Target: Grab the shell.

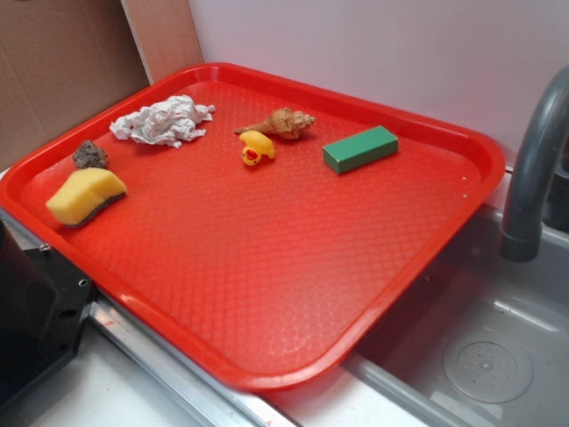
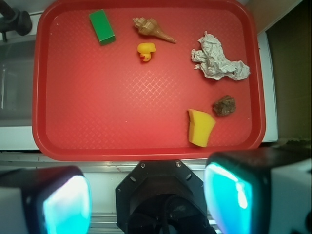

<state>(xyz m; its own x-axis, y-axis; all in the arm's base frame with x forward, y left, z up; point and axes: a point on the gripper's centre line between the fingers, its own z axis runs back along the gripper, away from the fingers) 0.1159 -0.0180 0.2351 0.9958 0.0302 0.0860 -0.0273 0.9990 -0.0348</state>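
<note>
The exterior view looks down at a slant from beyond one long edge of the red tray point(image 1: 267, 374), fairly near, with a sink basin point(image 1: 484, 356) and grey faucet point(image 1: 533, 169) at its right. The wrist view hangs high over the worktop, looking nearly straight down past the tool point(image 2: 146, 200), whose two blurred fingers point(image 2: 66, 202) fill the bottom edge; the whole tray point(image 2: 48, 97) lies ahead of the tool. Both views share the tray and its contents, seemingly from roughly the same side but mirrored left to right: the green block point(image 2: 102, 27) sits ahead-left of the tool yet right of centre in the exterior view.
</note>
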